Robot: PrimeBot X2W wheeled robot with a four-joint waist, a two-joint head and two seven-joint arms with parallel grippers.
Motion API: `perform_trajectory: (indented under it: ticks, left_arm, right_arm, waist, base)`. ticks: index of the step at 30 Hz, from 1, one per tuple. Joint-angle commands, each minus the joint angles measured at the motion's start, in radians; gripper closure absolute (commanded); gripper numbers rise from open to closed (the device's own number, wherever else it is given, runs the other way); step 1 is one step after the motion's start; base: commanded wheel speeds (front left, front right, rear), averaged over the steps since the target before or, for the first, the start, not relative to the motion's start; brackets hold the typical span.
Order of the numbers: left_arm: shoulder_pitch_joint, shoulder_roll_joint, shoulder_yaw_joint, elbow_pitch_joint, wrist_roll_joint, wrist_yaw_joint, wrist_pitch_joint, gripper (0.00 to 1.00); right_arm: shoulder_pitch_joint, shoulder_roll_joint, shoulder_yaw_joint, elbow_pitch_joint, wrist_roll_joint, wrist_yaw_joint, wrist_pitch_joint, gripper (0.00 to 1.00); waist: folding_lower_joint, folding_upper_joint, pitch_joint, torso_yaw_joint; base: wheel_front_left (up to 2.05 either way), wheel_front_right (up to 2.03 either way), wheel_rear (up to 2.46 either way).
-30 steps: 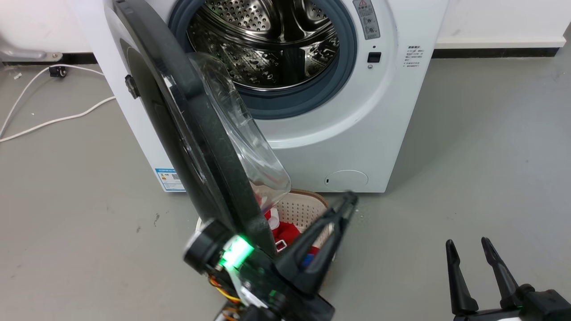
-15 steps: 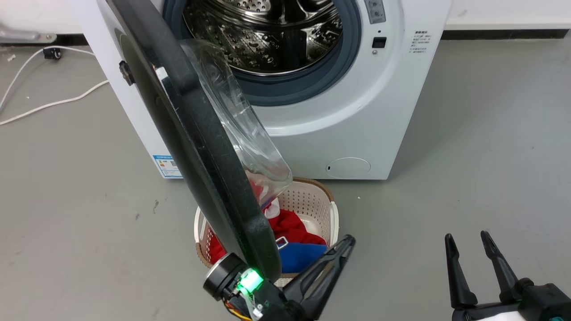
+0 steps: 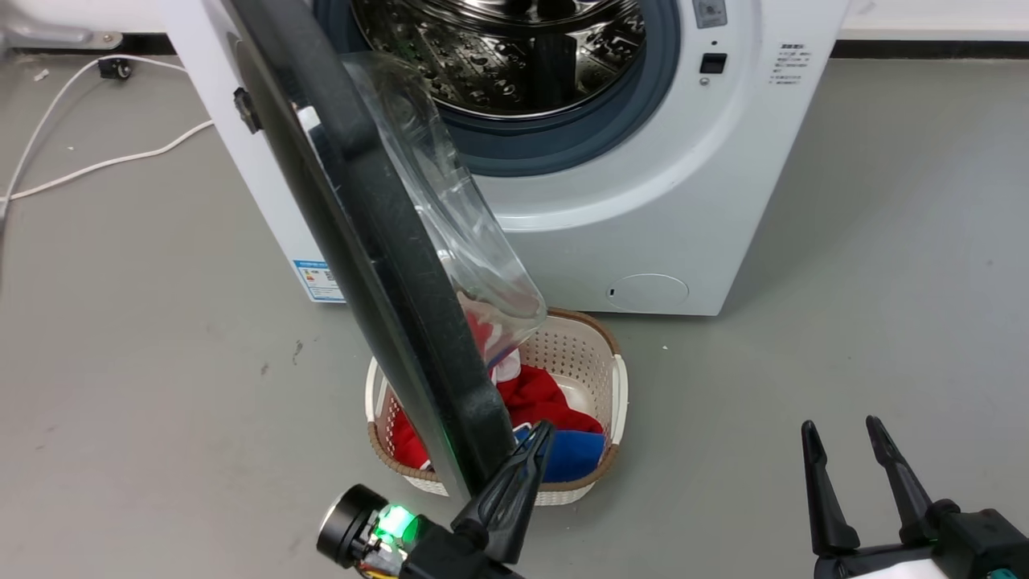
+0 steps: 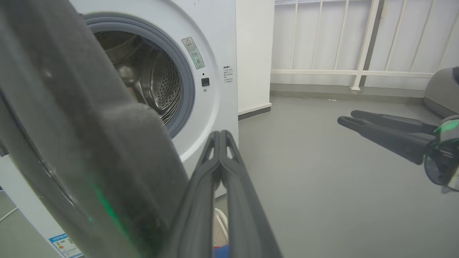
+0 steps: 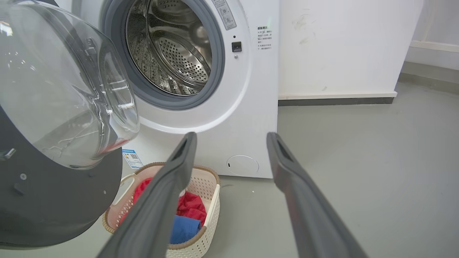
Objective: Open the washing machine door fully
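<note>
Two hands: left hand (image 3: 540, 434) clenched empty beside washing machine door (image 3: 378, 233); right hand (image 3: 840, 430) released.

1 washer (image 3: 683, 217), 1 door (image 3: 378, 241), 1 basket (image 3: 619, 386), 2 grippers: L gripper (image 3: 543, 434), R gripper (image 3: 840, 426).

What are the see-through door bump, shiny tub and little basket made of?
The washing machine door bulge looks like clear glass or plastic; you see through it. The drum: probably polished steel, mirror-bright with holes. The basket: seemingly matte cream plastic, moulded lattice.
</note>
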Motion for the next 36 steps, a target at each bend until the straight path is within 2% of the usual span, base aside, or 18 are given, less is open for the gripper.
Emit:
perform_trajectory:
  ticks: [1,25,36]
  left_arm:
    - [0.015,0.000,0.010,0.001,-0.007,0.007,-0.001,1.00]
    - [0.154,0.047,0.260,-0.030,-0.024,0.080,0.001,1.00]
    - [0.165,0.057,0.423,-0.013,-0.059,0.097,0.001,1.00]
  right_arm:
    - [0.001,0.002,0.002,0.003,-0.002,0.000,-0.002,0.00]
    - [0.031,0.002,0.000,0.010,0.007,0.000,-0.002,0.00]
    - [0.023,0.002,-0.001,0.005,-0.007,0.000,-0.002,0.00]
  waist:
    - [0.0000,0.0000,-0.001,0.009]
    - [0.0000,0.0000,-0.020,0.153]
    - [0.0000,0.0000,-0.002,0.191]
  base:
    - [0.00,0.00,0.00]
    - [0.00,0.00,0.00]
    - [0.00,0.00,0.00]
